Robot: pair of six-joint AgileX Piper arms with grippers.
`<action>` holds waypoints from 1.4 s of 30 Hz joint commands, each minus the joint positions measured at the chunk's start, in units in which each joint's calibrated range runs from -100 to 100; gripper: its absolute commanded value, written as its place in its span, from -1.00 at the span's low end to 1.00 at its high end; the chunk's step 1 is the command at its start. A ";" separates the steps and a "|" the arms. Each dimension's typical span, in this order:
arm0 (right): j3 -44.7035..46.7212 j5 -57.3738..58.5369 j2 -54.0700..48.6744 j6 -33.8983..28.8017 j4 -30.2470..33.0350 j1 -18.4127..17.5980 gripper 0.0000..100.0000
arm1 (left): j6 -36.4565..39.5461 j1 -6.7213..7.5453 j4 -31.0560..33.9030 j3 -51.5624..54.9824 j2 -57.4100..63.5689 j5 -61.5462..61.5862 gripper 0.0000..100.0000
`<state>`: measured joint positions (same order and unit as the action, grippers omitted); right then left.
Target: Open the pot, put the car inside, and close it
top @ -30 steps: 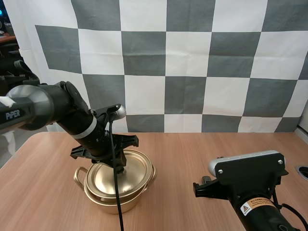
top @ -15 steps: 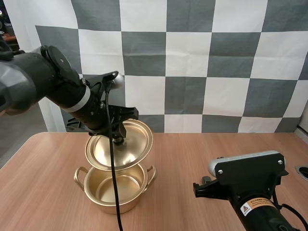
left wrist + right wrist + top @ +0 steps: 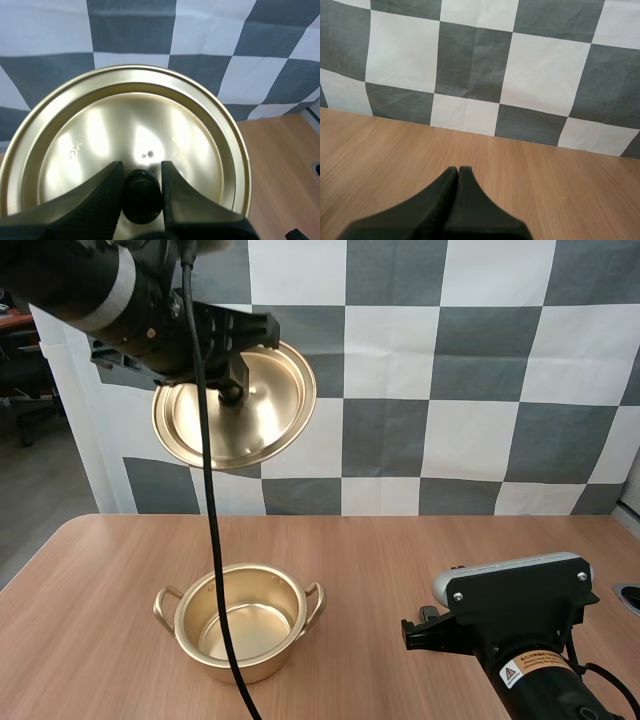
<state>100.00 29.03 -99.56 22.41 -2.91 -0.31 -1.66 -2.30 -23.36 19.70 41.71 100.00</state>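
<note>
1. Your gold pot [image 3: 245, 665] stands open on the table [image 3: 420, 550], well below your left gripper [image 3: 232, 392].
2. The gold lid [image 3: 250, 430], resting on the pot a second ago, now hangs high and clear of it. Opening looks done, so the car goes in next.
3. Your left gripper's fingers are clamped on the lid's black knob [image 3: 142, 200], only slightly apart.
4. Your right gripper [image 3: 456, 175] has its fingers pressed together on nothing, with bare table just ahead.

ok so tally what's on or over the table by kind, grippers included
pot: 1
lid: 1
gripper: 2 (left gripper shut on the lid, right gripper shut on nothing)
car: 1
total: 5
</note>
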 commanded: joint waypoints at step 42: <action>-47.11 54.98 30.36 -4.64 -2.45 0.02 -0.08 | 0.44 0.02 1.52 -15.15 3.60 0.00 -1.00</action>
<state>53.13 79.76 -69.20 17.80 -5.40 -0.31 -1.20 -2.30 -21.56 4.54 45.28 99.98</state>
